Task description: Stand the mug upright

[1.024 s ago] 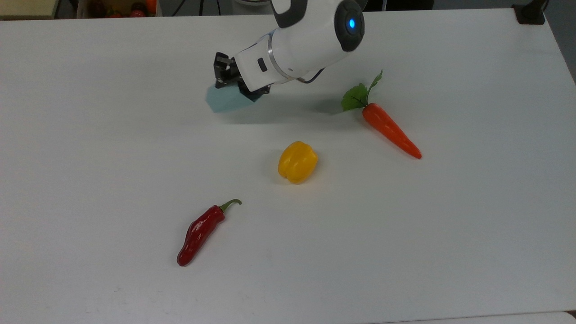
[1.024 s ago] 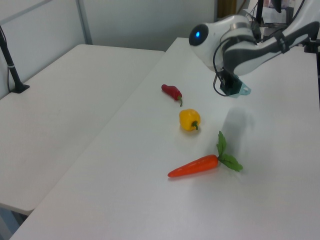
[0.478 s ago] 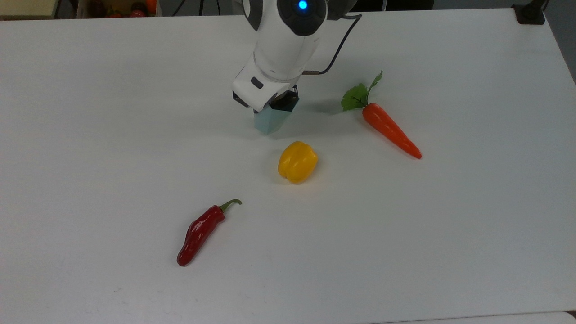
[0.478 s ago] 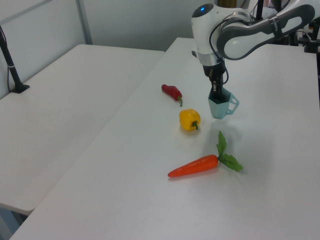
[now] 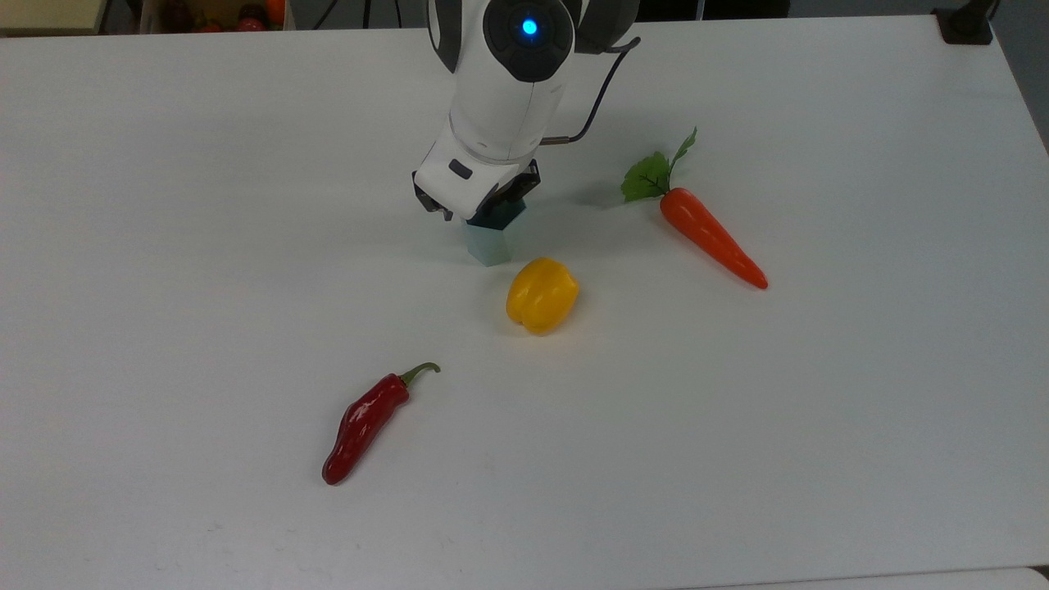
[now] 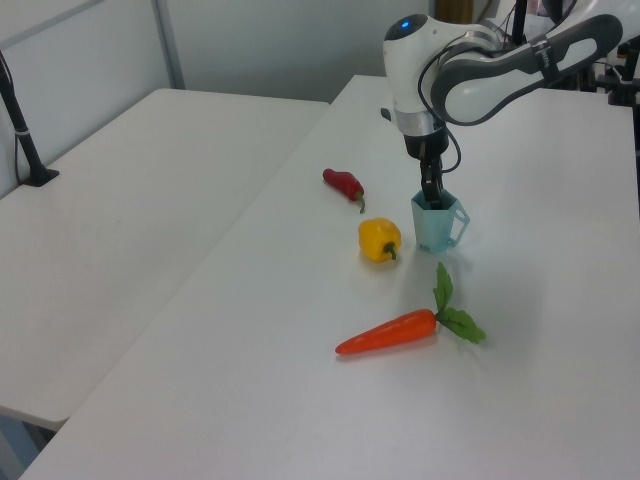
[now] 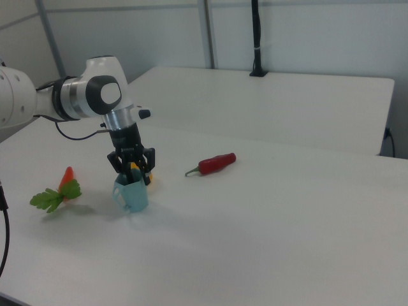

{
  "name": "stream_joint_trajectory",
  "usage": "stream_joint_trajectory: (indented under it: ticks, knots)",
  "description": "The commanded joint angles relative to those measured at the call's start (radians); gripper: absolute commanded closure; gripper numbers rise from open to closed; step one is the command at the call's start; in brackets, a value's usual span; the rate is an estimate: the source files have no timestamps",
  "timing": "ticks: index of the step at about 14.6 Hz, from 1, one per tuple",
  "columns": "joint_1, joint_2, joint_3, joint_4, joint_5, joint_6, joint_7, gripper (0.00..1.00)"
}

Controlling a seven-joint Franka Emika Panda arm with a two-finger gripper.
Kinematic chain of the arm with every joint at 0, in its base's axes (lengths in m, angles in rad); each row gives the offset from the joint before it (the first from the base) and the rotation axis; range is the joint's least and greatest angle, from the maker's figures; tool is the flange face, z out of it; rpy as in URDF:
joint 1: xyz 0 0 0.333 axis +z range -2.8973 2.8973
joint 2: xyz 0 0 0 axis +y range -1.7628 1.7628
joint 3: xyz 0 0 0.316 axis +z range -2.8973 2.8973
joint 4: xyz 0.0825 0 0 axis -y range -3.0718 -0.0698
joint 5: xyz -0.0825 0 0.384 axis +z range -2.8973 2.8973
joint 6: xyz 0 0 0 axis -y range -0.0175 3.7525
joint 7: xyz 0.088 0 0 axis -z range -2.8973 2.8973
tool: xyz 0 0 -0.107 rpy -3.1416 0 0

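Red chili [image 5: 365,422] lies nearest the top view's lower edge, and a yellow pepper [image 5: 541,295] sits further up. Just beyond the pepper, close but apart from it, the pale blue mug [image 5: 489,244] stands upright with its mouth up and its base apparently on the table [image 5: 819,451]. The left view shows its handle pointing to the left view's right. The gripper [image 5: 492,217] hangs straight down at the mug's rim, reaching into the mouth. I cannot tell whether it is clamped on the rim or has let go.

The task looks all but done, and what remains is a clean release. It should go well if the grip opens fully while the mug's base is flat on the table. The arm should then rise straight up, so nothing catches the rim and tips the mug toward the pepper. A sideways exit would risk dragging it.

An orange carrot [image 5: 711,238] with green leaves lies off to the top view's right, well apart from the mug. The table is white, matte and flat, which gives a steady footing.

Farther off, a second white table [image 6: 120,200] carries a dark clamped pole [image 6: 20,120], and pale wall panels stand behind it.
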Motion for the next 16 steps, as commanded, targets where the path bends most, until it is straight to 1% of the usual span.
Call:
stream_joint_trajectory:
  ticks: [1,3,4,7,9,12,16]
  knots:
    - [-0.014,-0.072,0.002,-0.016,0.006,0.006,-0.01,0.0]
    - [-0.026,-0.133,0.001,-0.016,0.017,-0.021,-0.007,0.0]
    - [-0.046,-0.187,0.002,-0.016,0.032,-0.053,-0.004,0.0]
    - [-0.083,-0.287,0.001,-0.019,0.118,-0.118,-0.003,0.0]
    - [-0.123,-0.339,0.001,-0.018,0.139,-0.172,-0.003,0.0]
    - [-0.151,-0.382,-0.001,-0.016,0.144,-0.229,-0.005,0.0]
    - [-0.161,-0.388,-0.002,-0.01,0.144,-0.241,-0.005,0.0]
